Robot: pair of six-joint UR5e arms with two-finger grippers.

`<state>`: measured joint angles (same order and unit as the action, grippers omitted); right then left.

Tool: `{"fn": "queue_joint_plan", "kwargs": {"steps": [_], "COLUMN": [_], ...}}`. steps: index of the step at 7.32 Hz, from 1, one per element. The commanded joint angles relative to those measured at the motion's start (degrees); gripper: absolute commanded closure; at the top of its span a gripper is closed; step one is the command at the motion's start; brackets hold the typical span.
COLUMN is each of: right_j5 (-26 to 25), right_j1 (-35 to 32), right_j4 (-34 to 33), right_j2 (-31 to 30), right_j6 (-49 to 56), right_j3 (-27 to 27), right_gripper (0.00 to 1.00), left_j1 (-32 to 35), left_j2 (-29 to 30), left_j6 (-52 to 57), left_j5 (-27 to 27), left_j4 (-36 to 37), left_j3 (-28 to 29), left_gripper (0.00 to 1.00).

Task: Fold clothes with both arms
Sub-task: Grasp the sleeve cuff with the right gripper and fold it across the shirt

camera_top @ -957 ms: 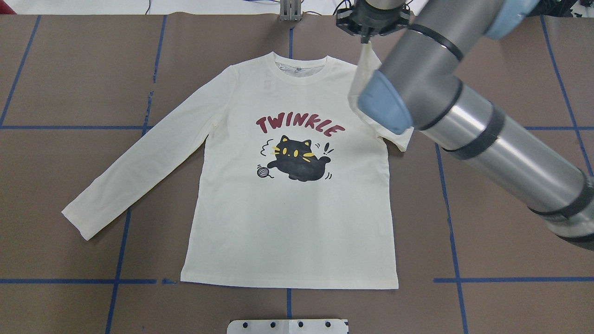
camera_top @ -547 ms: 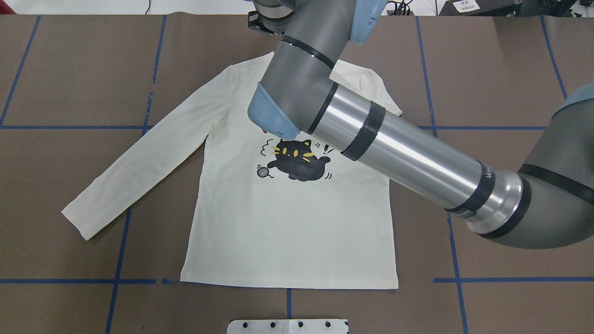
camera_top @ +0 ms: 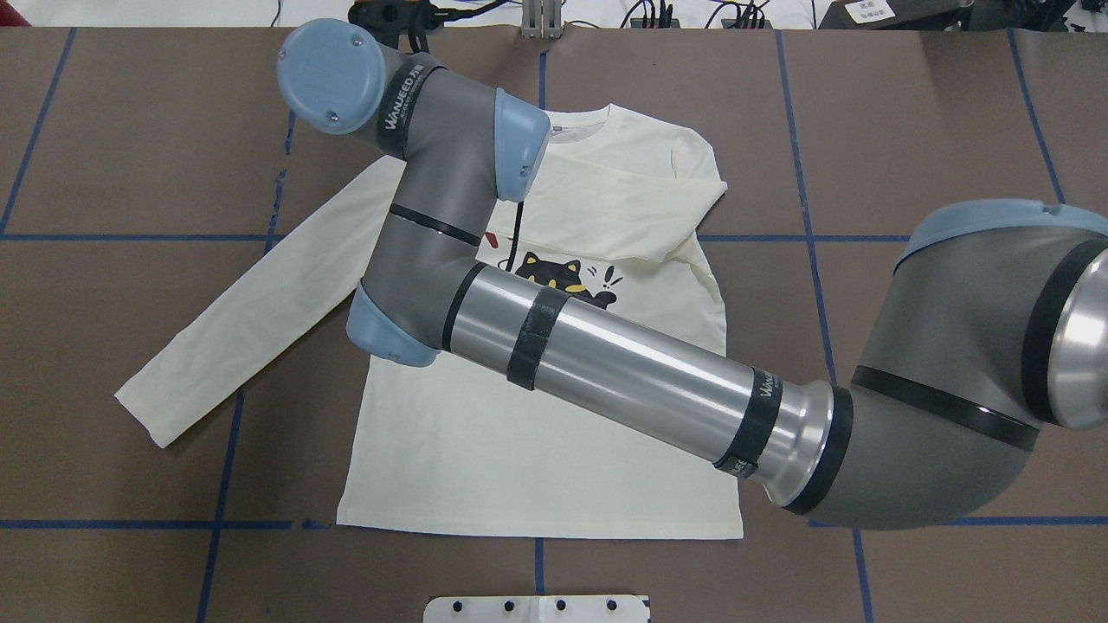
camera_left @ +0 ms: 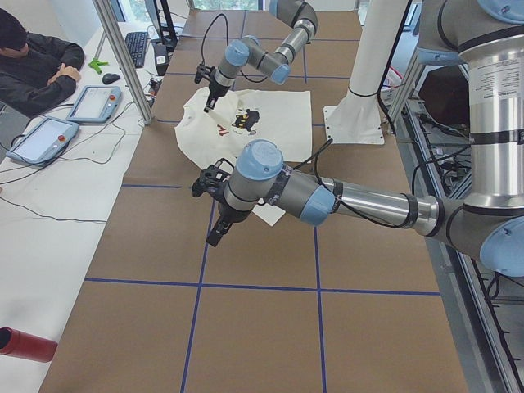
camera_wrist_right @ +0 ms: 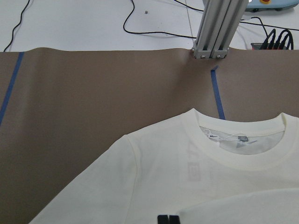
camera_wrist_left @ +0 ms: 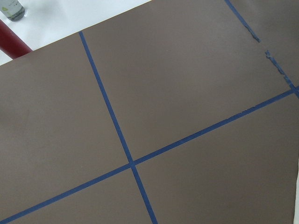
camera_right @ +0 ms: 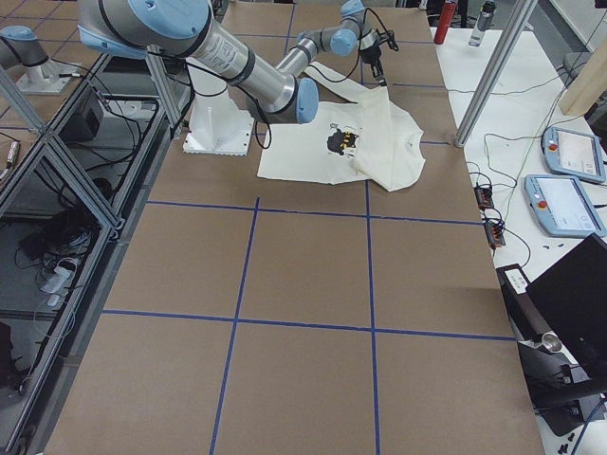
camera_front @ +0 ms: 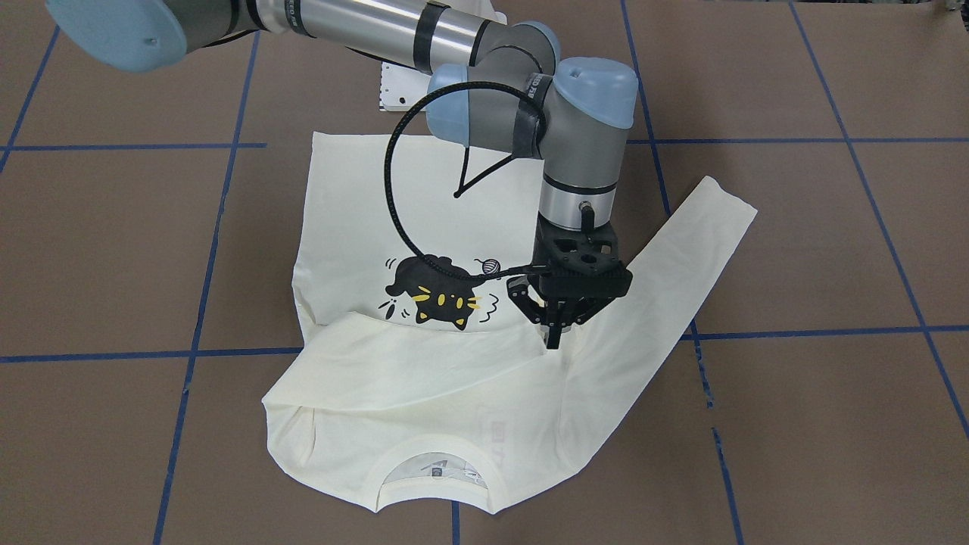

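1. Fingers [camera_wrist_right: 162,219] of the right gripper [camera_front: 555,339] are pressed close together. They point down and pinch the end of one sleeve [camera_top: 623,203] of the shirt [camera_top: 537,450].
2. That sleeve is folded across the chest. It hides most of the red letters and ends just beside the black cat [camera_top: 563,281].
3. The left gripper [camera_left: 215,233] hangs over bare brown table [camera_top: 909,130], out past the shirt. I cannot tell if its fingers are spread or closed.
4. The shirt lies flat in the middle of the table, print side up. Its collar [camera_wrist_right: 243,158] is on the side far from the robot.
5. The other sleeve [camera_top: 242,320] lies out straight on the robot's left side, flat on the table.
6. The right arm [camera_top: 623,363] reaches over the shirt from the robot's right.
7. Bare table with blue tape lines [camera_top: 952,522] goes all round the shirt. The bottom edge of the shirt stops close to one blue line, near a white plate [camera_top: 537,608]. A metal post [camera_wrist_right: 215,28] stands at the far edge, beyond the collar.
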<state>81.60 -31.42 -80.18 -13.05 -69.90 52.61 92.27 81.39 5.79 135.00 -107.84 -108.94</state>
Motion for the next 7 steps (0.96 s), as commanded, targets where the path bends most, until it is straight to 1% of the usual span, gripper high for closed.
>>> {"fn": "queue_joint_plan", "kwargs": {"steps": [1, 2, 3, 4, 5, 6, 7], "right_j5": [-0.74, -0.57, -0.39, 0.22, 2.14, 6.94, 11.86], "right_j1": [1.09, 1.01, 1.01, 0.83, 0.22, -1.7, -3.98], "right_j4": [4.21, 4.33, 4.33, 4.24, 3.81, 1.8, -2.14], "right_j2": [2.41, 2.5, 2.76, 3.2, 4.42, 5.13, 5.14], "right_j6": [-0.59, -0.67, -0.59, -0.67, -0.76, -0.41, 0.37], "right_j3": [-5.39, -5.68, -5.68, -5.68, -5.68, -5.33, -3.15], "right_gripper": [1.0, 0.76, 0.01, 0.0, 0.0, 0.0, 0.0], "left_j1": [0.02, 0.02, 0.02, -0.07, -0.07, -0.16, -0.24], "left_j2": [0.0, -0.09, 0.0, 0.0, 0.7, 2.01, 3.59], "left_j6": [0.01, 0.01, 0.01, -0.08, -0.17, -0.25, -0.34], "left_j5": [0.0, 0.0, 0.0, 0.0, 0.0, -0.09, -0.26], "left_j4": [0.0, 0.0, 0.0, 0.0, 0.0, -0.61, -2.88], "left_j3": [0.22, 0.22, 0.22, 0.22, 0.13, -0.39, -0.14], "left_gripper": [0.0, 0.0, 0.0, 0.0, 0.0, 0.0, 0.0]}}
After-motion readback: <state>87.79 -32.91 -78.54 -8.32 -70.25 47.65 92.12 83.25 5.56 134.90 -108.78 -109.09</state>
